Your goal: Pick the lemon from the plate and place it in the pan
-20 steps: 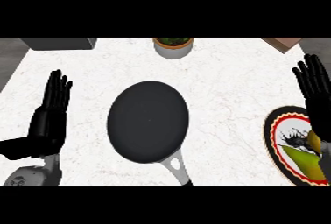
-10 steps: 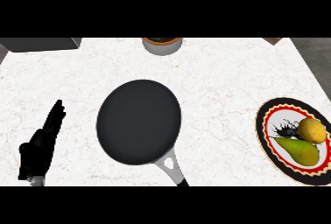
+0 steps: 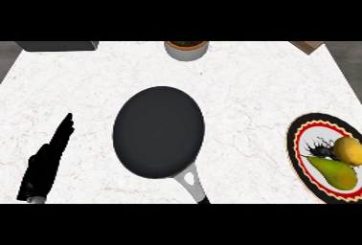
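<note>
Since a second ago the right hand has left the view. Left hand [image 3: 46,165] rests at the lower left, fingers straight. Lemon [image 3: 348,150] lies on the plate [image 3: 302,139] beside a pear [image 3: 332,172], well apart from the pan [image 3: 158,131] on the tabletop [image 3: 247,81].

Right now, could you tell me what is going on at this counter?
Nothing is being handled yet. The lemon sits on the plate at the right edge, beside a green pear. The black pan lies empty in the middle of the counter, its handle toward the robot. Only the left hand shows, open, fingers straight, at the lower left and holding nothing. The right hand is out of view, so the pick has not begun.
</note>
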Available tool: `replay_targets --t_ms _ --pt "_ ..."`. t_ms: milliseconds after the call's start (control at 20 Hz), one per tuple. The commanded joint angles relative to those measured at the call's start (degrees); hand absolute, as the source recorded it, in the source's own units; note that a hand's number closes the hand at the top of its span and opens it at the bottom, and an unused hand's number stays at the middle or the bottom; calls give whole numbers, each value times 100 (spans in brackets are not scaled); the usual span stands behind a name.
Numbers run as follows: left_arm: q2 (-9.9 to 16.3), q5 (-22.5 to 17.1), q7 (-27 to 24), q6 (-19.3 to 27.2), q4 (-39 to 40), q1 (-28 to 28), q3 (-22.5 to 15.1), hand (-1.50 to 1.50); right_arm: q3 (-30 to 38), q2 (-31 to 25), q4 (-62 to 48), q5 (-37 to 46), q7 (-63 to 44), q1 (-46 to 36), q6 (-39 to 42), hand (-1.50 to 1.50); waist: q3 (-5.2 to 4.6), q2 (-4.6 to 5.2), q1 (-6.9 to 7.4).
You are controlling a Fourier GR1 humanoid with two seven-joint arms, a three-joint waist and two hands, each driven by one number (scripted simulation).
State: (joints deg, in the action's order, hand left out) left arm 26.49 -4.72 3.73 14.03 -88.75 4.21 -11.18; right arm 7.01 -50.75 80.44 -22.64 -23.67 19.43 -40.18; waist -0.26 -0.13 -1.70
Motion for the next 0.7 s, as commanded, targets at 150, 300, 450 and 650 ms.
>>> replay_targets --t_ms 150,300,450,650 --pt "-117 202 347 60 -137 -184 -122 0 57 -1389 1049 -380 -1586 186 1299 -150 14 6 127" --pt "-129 265 113 -16 -343 215 -198 0 -63 -1396 1011 -469 -1893 -322 1645 -150 22 12 255" --pt "-293 357 438 0 -346 -80 -274 0 -47 -1620 297 -558 -2108 -944 2366 -150 29 34 283" --pt "-396 406 179 -103 -58 -113 -177 0 -333 -1554 -77 -494 -2748 -1599 2740 -150 27 42 284"
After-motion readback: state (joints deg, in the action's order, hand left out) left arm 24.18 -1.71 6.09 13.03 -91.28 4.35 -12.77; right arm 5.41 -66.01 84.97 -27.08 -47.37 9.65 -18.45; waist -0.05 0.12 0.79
